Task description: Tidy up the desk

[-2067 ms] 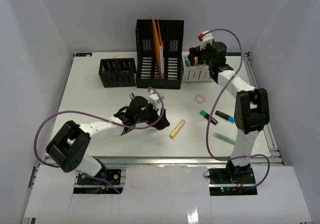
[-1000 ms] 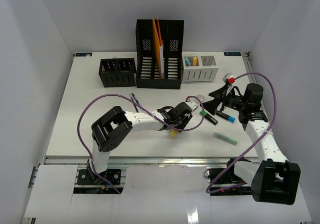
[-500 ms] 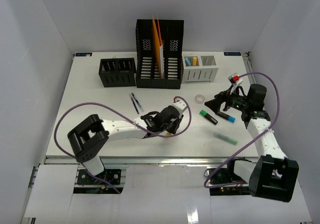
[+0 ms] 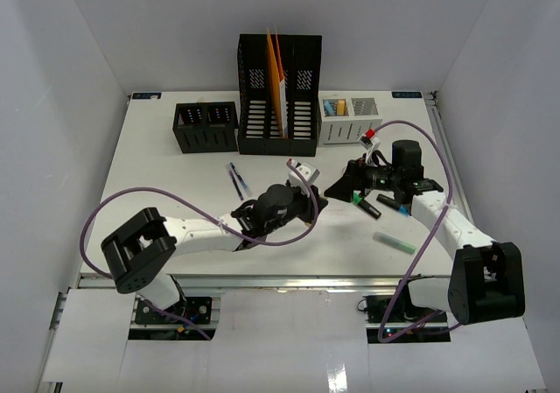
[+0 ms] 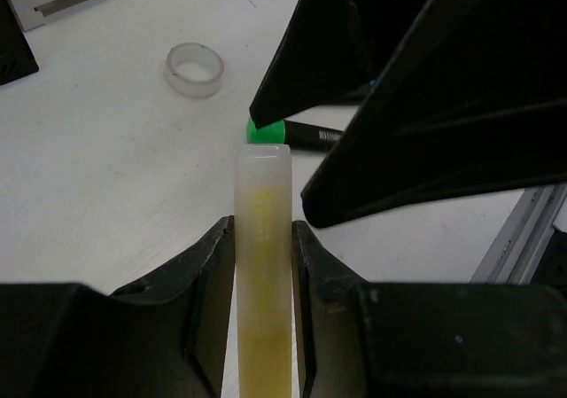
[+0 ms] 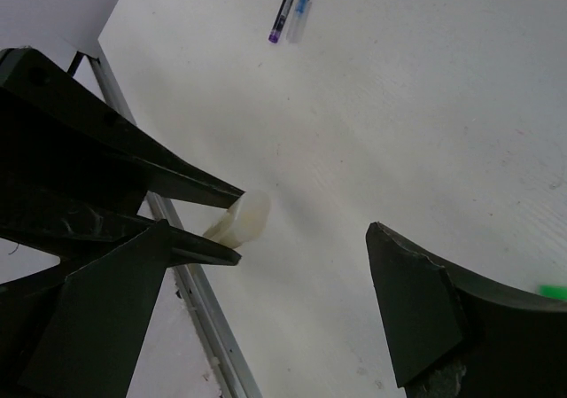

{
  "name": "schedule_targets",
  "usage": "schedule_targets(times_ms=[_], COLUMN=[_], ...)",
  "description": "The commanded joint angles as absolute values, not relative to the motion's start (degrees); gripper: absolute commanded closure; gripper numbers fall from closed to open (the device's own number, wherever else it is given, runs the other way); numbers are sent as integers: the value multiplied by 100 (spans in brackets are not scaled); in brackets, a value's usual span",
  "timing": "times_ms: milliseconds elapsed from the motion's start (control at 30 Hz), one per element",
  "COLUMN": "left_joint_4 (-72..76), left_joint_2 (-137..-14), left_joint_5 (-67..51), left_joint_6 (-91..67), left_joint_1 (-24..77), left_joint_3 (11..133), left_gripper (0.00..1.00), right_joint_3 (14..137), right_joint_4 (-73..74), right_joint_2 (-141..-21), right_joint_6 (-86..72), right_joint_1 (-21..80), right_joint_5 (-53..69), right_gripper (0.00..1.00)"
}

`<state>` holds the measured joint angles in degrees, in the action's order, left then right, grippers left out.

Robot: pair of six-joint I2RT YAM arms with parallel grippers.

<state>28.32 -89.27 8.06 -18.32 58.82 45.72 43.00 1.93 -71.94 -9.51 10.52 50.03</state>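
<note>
On the white desk (image 4: 149, 174), my left gripper (image 4: 308, 202) is shut on a yellow highlighter (image 5: 262, 238), held lengthwise between its fingers (image 5: 208, 274). My right gripper (image 4: 339, 187) is open and points at the left one, just right of it. In the right wrist view the highlighter's pale tip (image 6: 246, 217) sits between my spread right fingers (image 6: 416, 300), touching neither. My right gripper (image 6: 268, 231) holds nothing. A green-capped black marker (image 4: 366, 206) lies under the right gripper.
A blue-capped marker (image 4: 395, 206) and a pale green highlighter (image 4: 394, 242) lie at the right. Two pens (image 4: 236, 180) lie left of centre. A tape ring (image 5: 194, 68) lies behind. A black organiser (image 4: 206, 127), file rack (image 4: 280, 104) and white caddy (image 4: 350, 122) stand at the back. A metal rail (image 4: 262, 279) runs along the front.
My left gripper has taken up the yellow highlighter and carried it up and right. My right gripper has swung left, open, to meet it.
</note>
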Motion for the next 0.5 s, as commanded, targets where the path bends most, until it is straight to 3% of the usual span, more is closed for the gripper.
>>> schedule_targets(times_ms=[0, 100, 167, 200, 267, 467], left_joint_4=[3165, 3182, 3145, 3128, 3097, 3174], left_joint_2=[-9064, -9149, -9228, -9231, -9276, -9232], left_joint_5=[601, 554, 527, 519, 519, 483], left_joint_6=[-1750, -1723, -1697, -1696, -1688, -1710], left_joint_1=[5743, 5730, 5722, 5722, 5722, 5726], left_joint_3=[5077, 5176, 5281, 5286, 5369, 5325], left_gripper=[91, 91, 91, 91, 91, 91], right_joint_3=[4432, 4369, 4333, 4333, 4333, 4267], right_joint_4=[-203, -366, -503, -543, -685, -1060], right_joint_2=[-7189, -7207, -7299, -7344, -7457, -7559], right_joint_6=[-1452, -1597, -1708, -1745, -1850, -2030], right_joint_1=[1124, 1151, 1195, 1196, 1203, 1204], right_joint_5=[4887, 4895, 4948, 4956, 5105, 5247], right_gripper=[8, 15, 30, 31, 45, 52])
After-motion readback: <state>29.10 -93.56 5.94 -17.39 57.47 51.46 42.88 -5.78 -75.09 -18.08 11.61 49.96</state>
